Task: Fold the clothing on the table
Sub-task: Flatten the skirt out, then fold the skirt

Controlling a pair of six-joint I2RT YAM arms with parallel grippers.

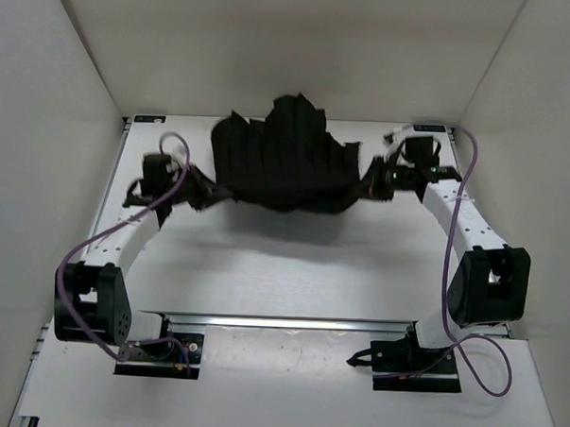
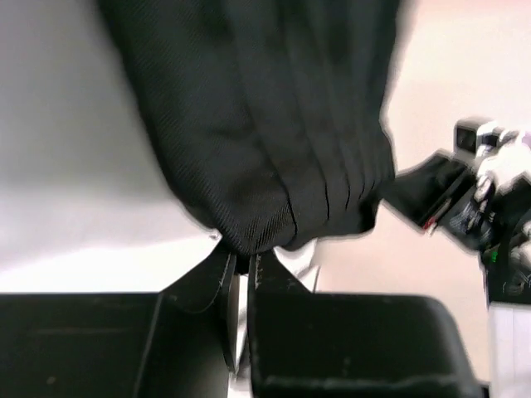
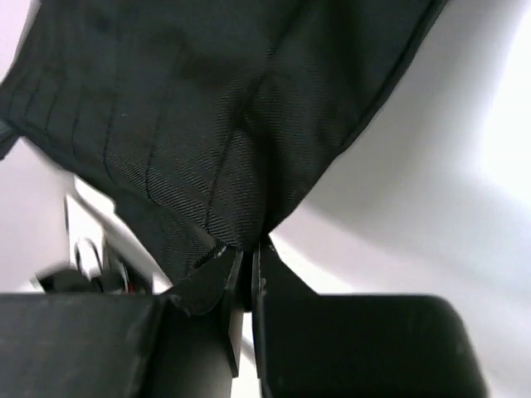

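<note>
Hanging between left gripper (image 2: 242, 267) and right gripper (image 3: 247, 255), pinched: the clothing (image 1: 282, 161).

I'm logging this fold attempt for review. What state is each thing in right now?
clothing: raised above the table, hanging stretched between the two grippers, sagging in the middle, not folded.
left gripper: shut on one end of the clothing.
right gripper: shut on the opposite end of the clothing.
</note>
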